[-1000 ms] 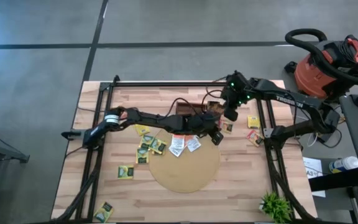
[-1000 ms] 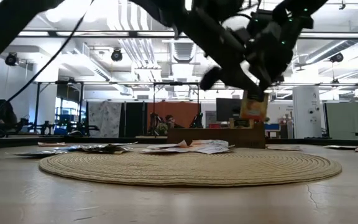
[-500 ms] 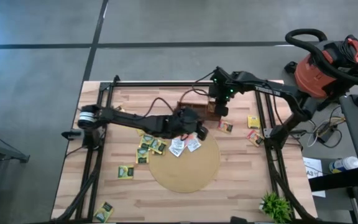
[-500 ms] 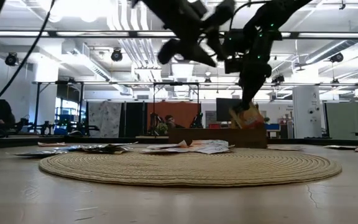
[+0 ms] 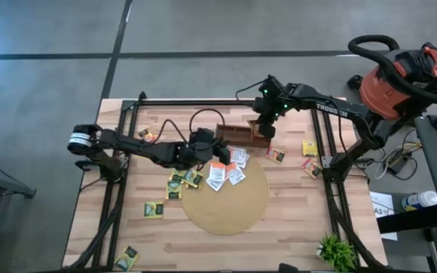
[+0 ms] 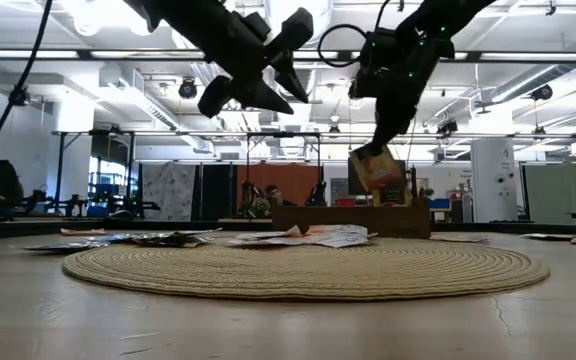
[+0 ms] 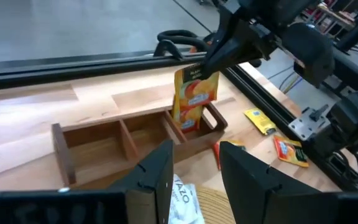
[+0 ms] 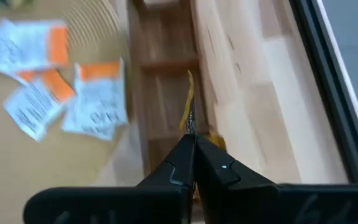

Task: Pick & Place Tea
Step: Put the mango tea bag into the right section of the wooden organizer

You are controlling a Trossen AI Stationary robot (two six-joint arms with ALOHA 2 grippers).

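Two dark jointed arms trail black cables; the right arm [image 5: 332, 112] shows green lights and white lettering.

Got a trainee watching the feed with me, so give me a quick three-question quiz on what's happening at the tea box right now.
1. True or false: the right gripper is shut on an orange sachet.
2. That sachet hangs over which part of the wooden box? A) end compartment B) middle compartment C) the round mat
3. Fill in: the left gripper holds ____.

Key: 1 true; 2 A; 3 nothing, its fingers stand open.
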